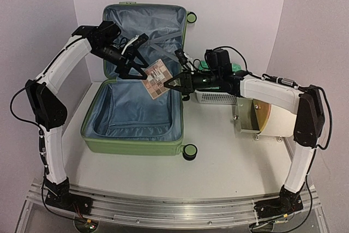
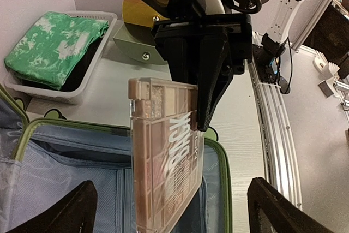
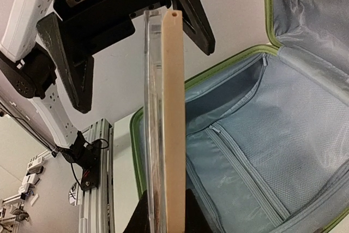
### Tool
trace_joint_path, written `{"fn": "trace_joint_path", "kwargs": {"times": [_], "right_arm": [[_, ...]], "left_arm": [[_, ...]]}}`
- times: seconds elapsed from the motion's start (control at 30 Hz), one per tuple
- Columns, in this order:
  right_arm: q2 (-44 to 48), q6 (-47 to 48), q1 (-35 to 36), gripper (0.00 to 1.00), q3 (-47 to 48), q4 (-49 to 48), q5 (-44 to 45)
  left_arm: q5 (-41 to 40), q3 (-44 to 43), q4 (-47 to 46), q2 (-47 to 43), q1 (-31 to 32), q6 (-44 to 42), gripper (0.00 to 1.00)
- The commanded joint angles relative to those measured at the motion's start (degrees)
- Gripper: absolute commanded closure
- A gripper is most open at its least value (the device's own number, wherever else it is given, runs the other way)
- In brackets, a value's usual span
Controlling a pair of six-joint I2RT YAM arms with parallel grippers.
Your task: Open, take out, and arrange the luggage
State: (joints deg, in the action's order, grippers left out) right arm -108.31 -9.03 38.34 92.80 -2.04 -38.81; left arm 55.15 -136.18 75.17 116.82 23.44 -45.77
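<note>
Right hand (image 1: 168,84) clamped on palette (image 1: 157,78) above open luggage (image 1: 131,145). Left hand (image 1: 135,69) spread apart astride palette, apparently not touching

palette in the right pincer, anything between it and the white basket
Nothing visible blocks the way. The palette, shut in the right pincer, hangs over the open suitcase. The open left pincer flanks its far end. The basket already holds green cloth.

White table (image 1: 229,162), pale lilac walls (image 1: 38,20)
</note>
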Motion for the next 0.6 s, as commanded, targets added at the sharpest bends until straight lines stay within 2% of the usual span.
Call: {"fn": "trace_joint_path", "kwargs": {"times": [0.0,0.07,0.13,0.37,0.43,0.57], "right_arm": [[1.4,5.9,-0.1,1.00,3.2,4.2,-1.9],[1.3,5.9,-0.1,1.00,3.5,4.2,-2.5],[1.0,5.7,-0.1,1.00,3.9,4.2,-3.3],[-0.3,6.5,0.1,1.00,5.8,4.1,-6.3],[-0.3,6.9,0.3,1.00,6.0,4.1,-6.8],[-0.2,7.0,0.3,1.00,5.8,4.2,-6.0]], "left_arm": [[-0.1,-1.3,6.6,0.7,0.7,-0.7,0.22],[0.3,-1.0,6.7,0.6,0.8,0.1,0.35],[0.3,-0.1,6.7,0.5,1.0,0.6,0.40],[-0.4,3.0,6.5,0.6,1.7,0.8,0.41],[-0.3,3.3,6.6,0.6,1.9,1.1,0.44],[1.3,1.1,6.6,0.7,2.0,2.2,0.77]]}}
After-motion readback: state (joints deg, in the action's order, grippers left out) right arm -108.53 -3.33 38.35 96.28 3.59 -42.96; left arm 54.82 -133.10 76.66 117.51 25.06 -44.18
